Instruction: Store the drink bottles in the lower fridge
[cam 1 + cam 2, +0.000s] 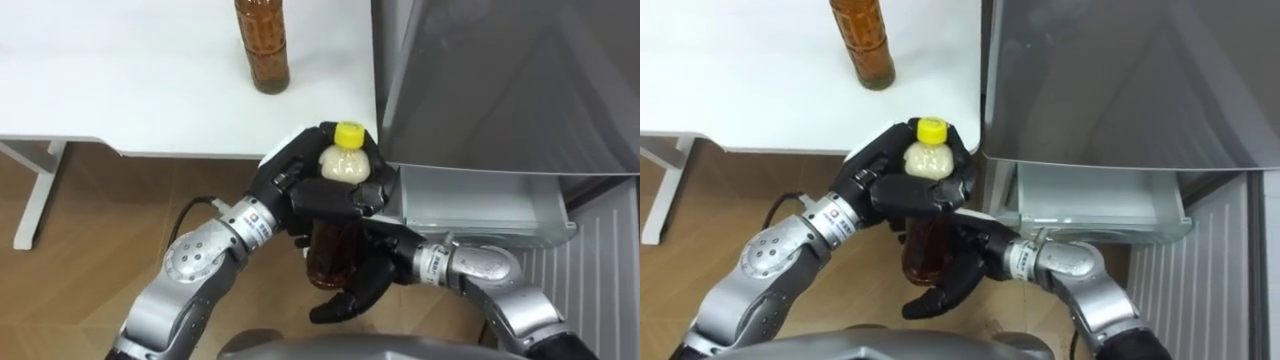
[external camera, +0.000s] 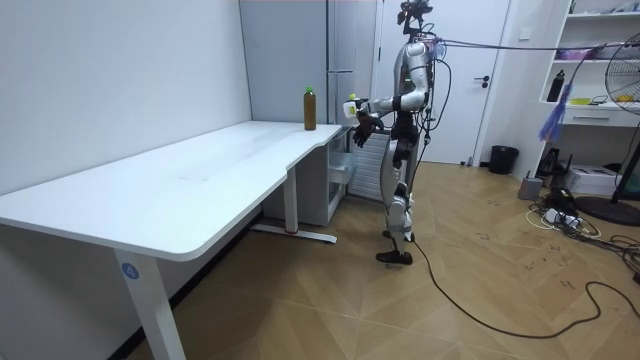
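On a wood floor, at the far end of a long white desk (image 2: pixel 180 190), right beside a grey fridge (image 1: pixel 500 80); stands upright there with both arms raised before the chest; holds a yellow-capped drink bottle (image 1: pixel 345 165) upright in the air just off the desk's corner, near the fridge front; grips its pale upper part with the left robot hand (image 1: pixel 295 190), with fingers curled round it below the cap; cups the brown lower part with the right robot hand (image 1: pixel 365 275), with fingers loose and spread, pointing down, not closed round it; with a second brown bottle (image 1: pixel 262 45) upright on the desk near its edge, well apart from both hands. Looks like the carrying step for the first drink, placing not yet done; next calls for passing the bottle to the right hand, then lowering toward the pale grey compartment (image 1: pixel 480 205) jutting from the fridge's lower part, keeping the bottle upright, clearing the compartment's wall, then releasing inside; afterwards, fetching the bottle on the desk.
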